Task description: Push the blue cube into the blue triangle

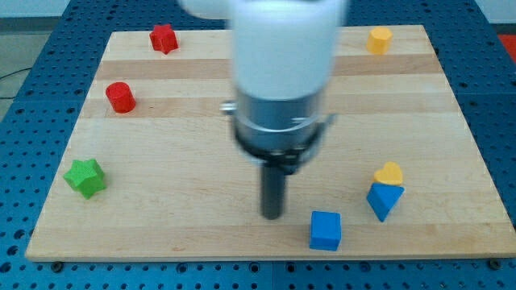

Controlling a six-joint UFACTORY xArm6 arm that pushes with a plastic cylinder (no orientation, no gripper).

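Note:
The blue cube (pixel 326 230) lies near the view's bottom edge of the wooden board, right of centre. The blue triangle (pixel 384 200) lies a short way to its upper right, apart from it. My tip (pixel 272 216) is the lower end of the dark rod, just left of the blue cube and slightly above it in the view, with a small gap between them. The arm's white and grey body hides the board's middle above the tip.
A yellow heart-like block (pixel 389 172) touches the blue triangle's top. A yellow block (pixel 379 39) sits at the top right, a red star block (pixel 164 38) at the top left, a red cylinder (pixel 121 97) at the left, a green star block (pixel 85 177) at the lower left.

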